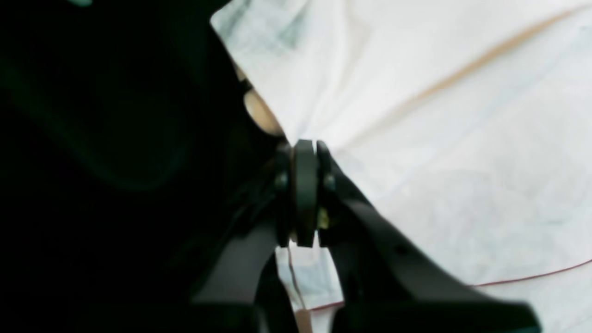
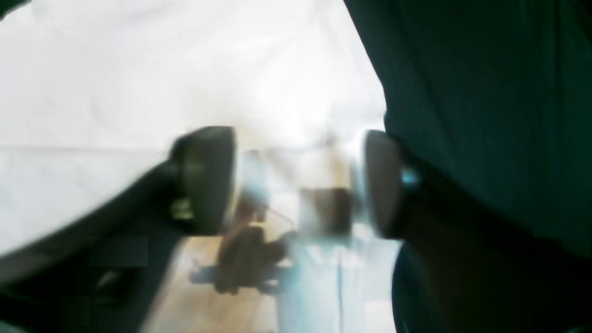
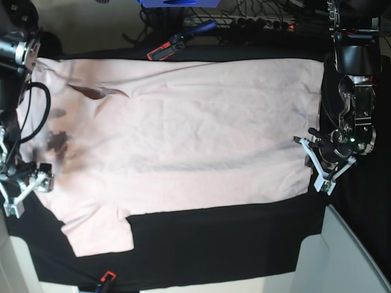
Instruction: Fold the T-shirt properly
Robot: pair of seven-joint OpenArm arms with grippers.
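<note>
The left gripper [image 1: 305, 148] sits at the right edge of the table in the base view, its arm reaching down from the far right corner, jaws pressed together on a pinch of the T-shirt [image 1: 439, 152]. The right gripper [image 2: 296, 180] hangs at the left edge, its two fingers [image 2: 206, 178] spread wide, seemingly holding nothing, though that wrist view is blurred.

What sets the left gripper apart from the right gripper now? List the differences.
1. The left gripper has its fingers pressed shut, pinching the edge of the T-shirt; the right gripper has its fingers spread wide, with nothing visibly clamped.
2. In the base view the left gripper sits at the shirt's right edge, the right gripper at its left edge.

Both sit low at the shirt's border over the black table cloth.
</note>
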